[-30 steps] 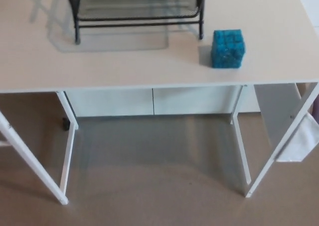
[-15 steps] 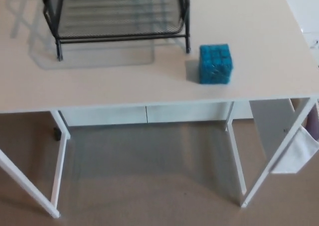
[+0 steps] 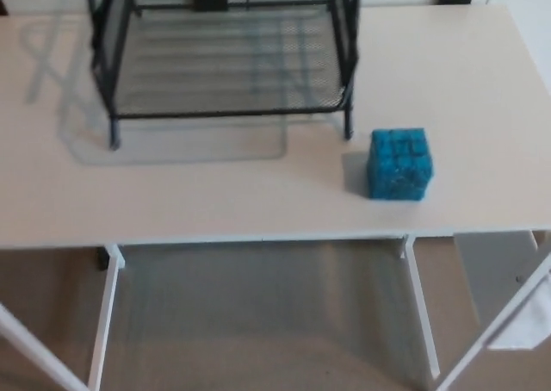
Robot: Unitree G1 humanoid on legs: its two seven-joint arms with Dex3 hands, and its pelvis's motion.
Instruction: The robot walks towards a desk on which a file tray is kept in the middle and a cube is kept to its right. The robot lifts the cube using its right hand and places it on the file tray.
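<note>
A turquoise textured cube [image 3: 399, 164] sits on the pale worktop [image 3: 215, 197] just right of the black wire-mesh file tray [image 3: 232, 111]; neither hand shows, so I cannot tell the fingers' state.

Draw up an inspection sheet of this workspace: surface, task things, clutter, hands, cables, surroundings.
Surface: pale flat desk top, carrying the tray and the cube.
Job's things: black wire-mesh file tray stands mid-desk, nothing visible on its mesh; teal-blue textured cube sits on the desk to the tray's right, apart from it.
Clutter: nothing seen.
Hands: neither in view.
Cables: nothing seen.
Surroundings: white desk legs; beige floor below.
</note>
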